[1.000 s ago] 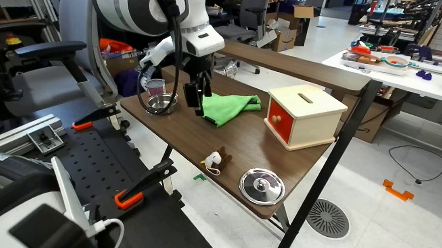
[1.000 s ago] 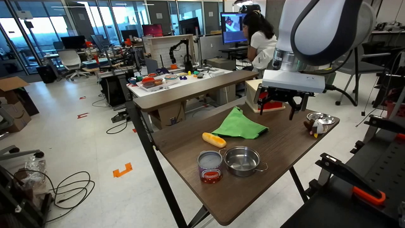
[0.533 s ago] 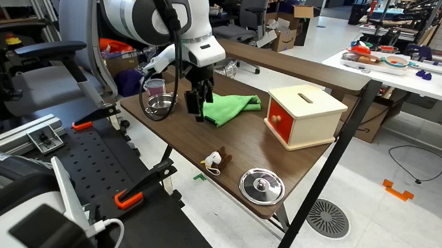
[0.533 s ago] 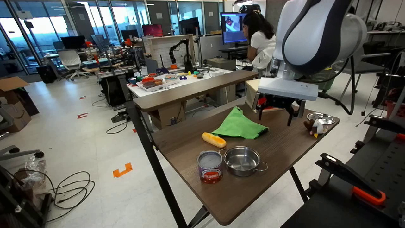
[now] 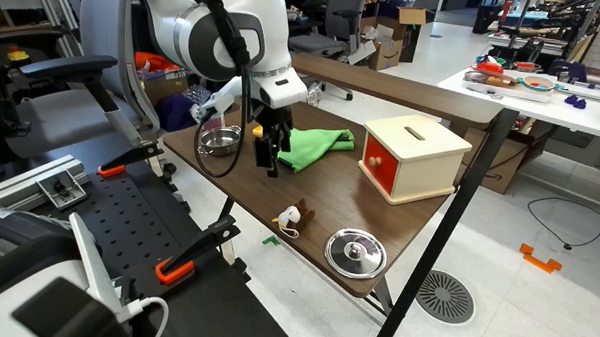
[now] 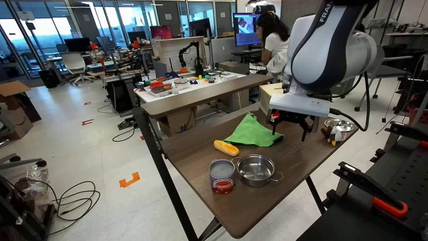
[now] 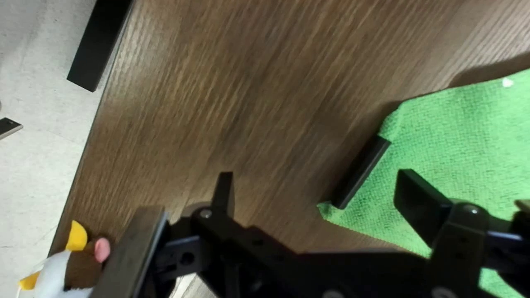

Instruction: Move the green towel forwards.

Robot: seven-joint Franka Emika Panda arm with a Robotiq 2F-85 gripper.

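Note:
The green towel (image 5: 314,143) lies spread and slightly folded on the brown table; it also shows in another exterior view (image 6: 251,133) and in the wrist view (image 7: 459,153). A black bar-like strip (image 7: 361,173) sits on its near edge. My gripper (image 6: 289,134) is open and empty, pointing down above the table beside the towel's edge; it also shows in an exterior view (image 5: 266,157). In the wrist view the gripper (image 7: 314,182) has one finger over bare wood and one over the towel. The towel's corner and strip lie between the fingers, apparently below the tips.
A wooden box with a red drawer (image 5: 413,160) stands beyond the towel. A steel pot (image 6: 255,170), a cherries can (image 6: 222,176) and a bread roll (image 6: 226,148) are at one end. A plush toy (image 5: 295,218) and a steel lid (image 5: 355,253) lie near the other end.
My open gripper has moved down toward the table and closer to the towel's edge. The towel and the other objects have not moved.

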